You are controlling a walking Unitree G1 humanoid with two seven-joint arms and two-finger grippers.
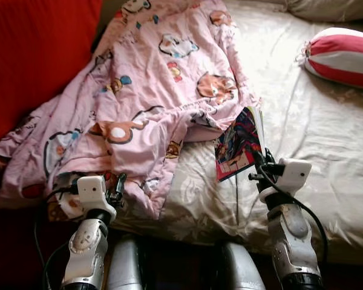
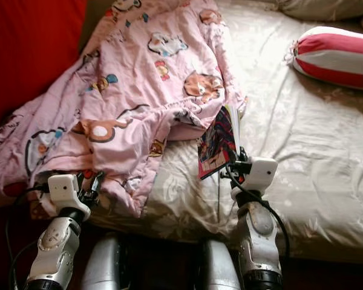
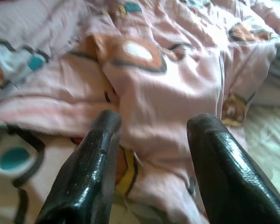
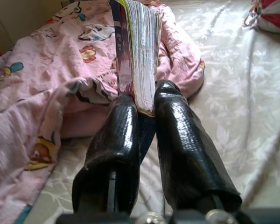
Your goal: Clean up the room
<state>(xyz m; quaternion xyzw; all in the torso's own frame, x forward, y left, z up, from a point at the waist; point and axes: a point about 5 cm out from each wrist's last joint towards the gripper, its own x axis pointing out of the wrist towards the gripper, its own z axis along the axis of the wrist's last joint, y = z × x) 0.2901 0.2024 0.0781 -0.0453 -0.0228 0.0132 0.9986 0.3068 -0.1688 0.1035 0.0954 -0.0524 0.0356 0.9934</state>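
A colourful book (image 1: 237, 144) stands on edge above the cream bed sheet (image 1: 302, 127), held in the air clear of the pink cartoon blanket (image 1: 145, 90). My right gripper (image 1: 258, 162) is shut on the book's lower edge; in the right wrist view the page block (image 4: 142, 51) rises between the two black fingers (image 4: 116, 140). My left gripper (image 1: 116, 192) is open at the blanket's near hem. Its fingers (image 3: 91, 158) hover above the pink cloth (image 3: 154, 112) without pinching it.
A red-and-white striped bolster (image 1: 342, 55) lies at the bed's far right, with a beige pillow (image 1: 327, 8) behind it. A red cushion or sofa back (image 1: 30, 54) stands on the left. Open sheet lies to the right of the book.
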